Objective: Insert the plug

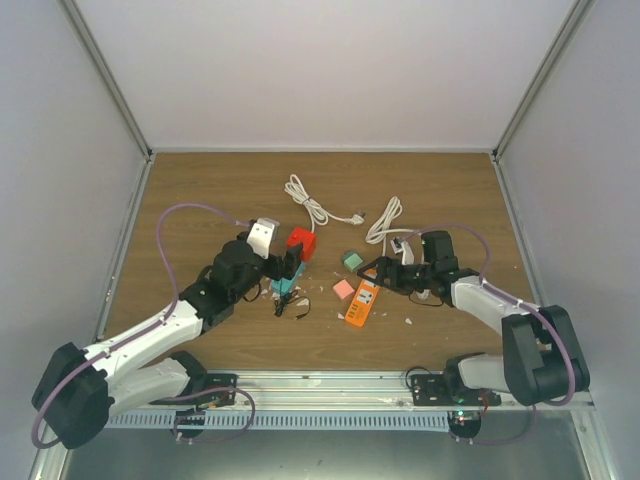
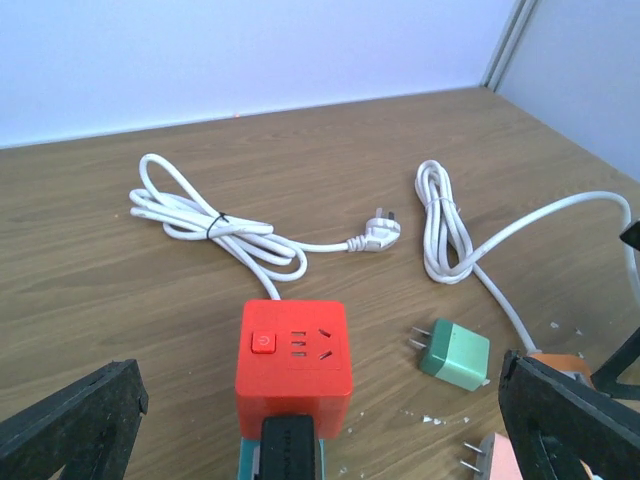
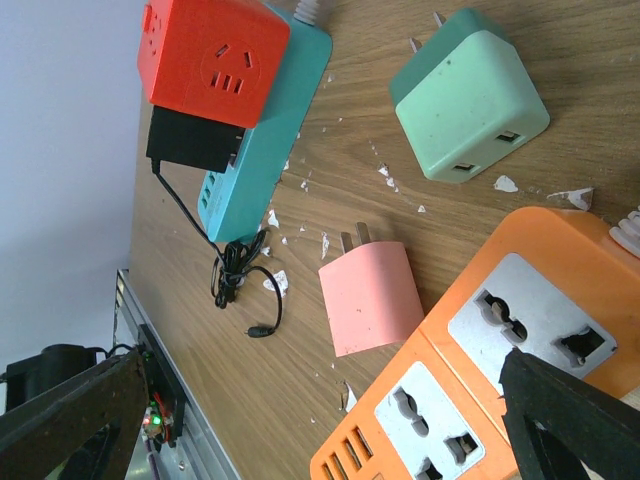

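Note:
A black plug (image 2: 288, 448) stands on the teal power strip (image 3: 268, 125), pressed against the red cube socket (image 2: 293, 365) that also sits on that strip. Its thin black cable (image 3: 236, 282) lies coiled on the wood beside the strip. My left gripper (image 2: 320, 440) is open, its fingers (image 2: 70, 425) wide on either side of the black plug and not touching it. My right gripper (image 3: 320, 430) is open above the orange power strip (image 3: 480, 390), holding nothing. In the top view the left gripper (image 1: 285, 265) hovers at the red cube socket (image 1: 301, 242).
A pink adapter (image 3: 372, 298) lies next to the orange strip, and a green adapter (image 3: 470, 95) beyond it. Two bundled white cables (image 2: 215, 225) (image 2: 440, 225) lie further back, one ending in a white plug (image 2: 380, 230). White flecks litter the wood.

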Motion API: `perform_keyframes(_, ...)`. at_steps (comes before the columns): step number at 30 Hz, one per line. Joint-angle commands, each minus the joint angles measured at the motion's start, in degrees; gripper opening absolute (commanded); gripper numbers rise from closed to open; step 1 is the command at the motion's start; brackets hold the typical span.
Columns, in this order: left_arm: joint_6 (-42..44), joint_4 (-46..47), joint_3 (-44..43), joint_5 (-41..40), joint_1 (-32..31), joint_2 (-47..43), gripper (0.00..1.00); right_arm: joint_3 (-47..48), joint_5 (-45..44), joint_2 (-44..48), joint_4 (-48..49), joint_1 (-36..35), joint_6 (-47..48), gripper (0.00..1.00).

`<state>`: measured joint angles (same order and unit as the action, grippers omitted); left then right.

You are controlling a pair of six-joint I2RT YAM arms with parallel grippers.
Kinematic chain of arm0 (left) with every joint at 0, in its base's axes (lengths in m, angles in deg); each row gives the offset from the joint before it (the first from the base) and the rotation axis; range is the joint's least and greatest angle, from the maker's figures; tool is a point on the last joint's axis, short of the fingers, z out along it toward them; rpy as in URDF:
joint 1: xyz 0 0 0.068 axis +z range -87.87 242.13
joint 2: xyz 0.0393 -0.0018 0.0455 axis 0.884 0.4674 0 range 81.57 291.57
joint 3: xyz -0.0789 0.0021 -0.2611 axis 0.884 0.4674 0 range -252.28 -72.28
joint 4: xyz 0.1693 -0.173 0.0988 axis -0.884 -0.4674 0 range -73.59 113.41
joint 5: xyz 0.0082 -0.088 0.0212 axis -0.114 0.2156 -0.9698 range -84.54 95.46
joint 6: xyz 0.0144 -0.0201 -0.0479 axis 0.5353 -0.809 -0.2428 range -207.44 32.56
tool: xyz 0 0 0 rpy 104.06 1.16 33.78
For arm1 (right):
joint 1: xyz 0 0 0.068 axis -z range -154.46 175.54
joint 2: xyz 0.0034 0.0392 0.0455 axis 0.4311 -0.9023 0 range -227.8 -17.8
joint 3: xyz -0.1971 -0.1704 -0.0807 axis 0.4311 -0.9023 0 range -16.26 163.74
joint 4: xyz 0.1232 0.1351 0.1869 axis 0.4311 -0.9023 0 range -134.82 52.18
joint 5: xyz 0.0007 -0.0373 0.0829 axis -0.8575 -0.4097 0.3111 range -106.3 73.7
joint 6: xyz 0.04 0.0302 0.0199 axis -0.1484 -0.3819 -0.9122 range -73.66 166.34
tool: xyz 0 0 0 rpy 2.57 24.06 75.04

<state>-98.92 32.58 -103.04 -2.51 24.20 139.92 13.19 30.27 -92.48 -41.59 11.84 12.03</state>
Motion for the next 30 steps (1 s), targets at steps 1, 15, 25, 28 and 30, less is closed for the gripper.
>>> perform_keyframes(1,1.5,-0.6,-1.7,-0.2,0.4,0.0,0.99,-0.1,0.7,0.2,0.7,0.5,0.4,0.98)
perform_keyframes(15,1.9,4.5,3.5,4.1,3.1,-6.3,0.99,-0.1,1.1,-0.2,0.9,0.5,0.6,0.98)
perform_keyframes(25,0.2,3.4,2.2,5.1,4.0,-2.2,0.99,-0.3,1.8,-1.0,1.4,0.5,0.6,0.98)
perform_keyframes(28,-0.3,4.1,1.6,7.1,4.7,-0.1,0.99,-0.4,1.8,-1.1,1.4,0.5,0.6,0.98)
perform_keyframes(30,-0.6,4.4,1.4,7.6,5.2,0.5,0.99,-0.3,1.8,-1.0,1.3,0.5,0.6,0.98)
